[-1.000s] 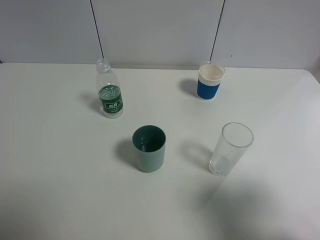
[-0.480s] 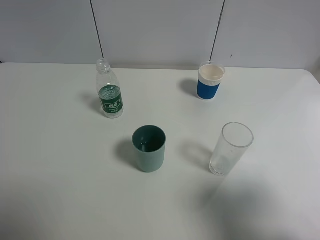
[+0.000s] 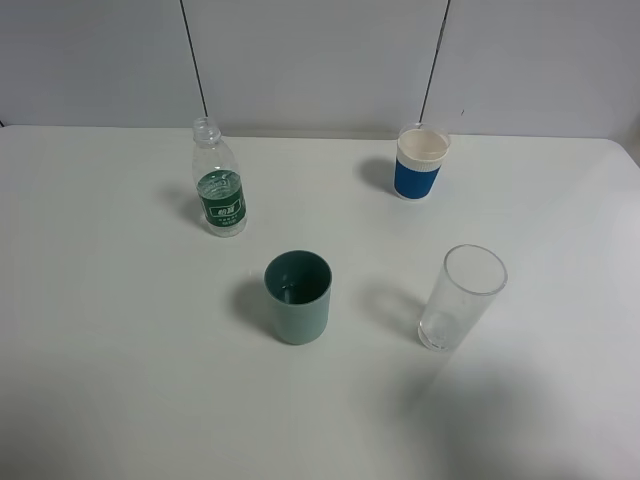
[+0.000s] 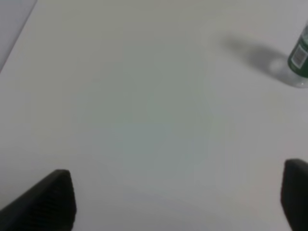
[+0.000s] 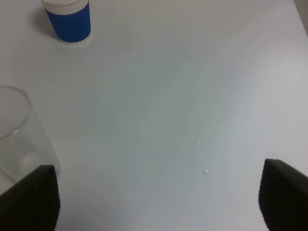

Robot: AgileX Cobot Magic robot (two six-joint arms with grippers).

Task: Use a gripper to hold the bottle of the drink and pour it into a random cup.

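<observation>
A: Where's your bottle [image 3: 219, 190]?
B: Upright on the table [image 3: 120, 330], behind-left of the teal cup [image 3: 298, 297]. Your left gripper [image 4: 178, 202] has jaws spread wide, empty, bottle well off to one side. Right gripper [image 5: 159, 202] also apart, nothing between.

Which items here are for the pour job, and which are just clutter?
For the job:
- bottle of the drink, upright, far left
- teal-green cup, centre
- left gripper, jaws apart, holding nothing

Lying about:
- white cup with blue sleeve
- tall clear glass
- right gripper, jaws apart over bare table
</observation>
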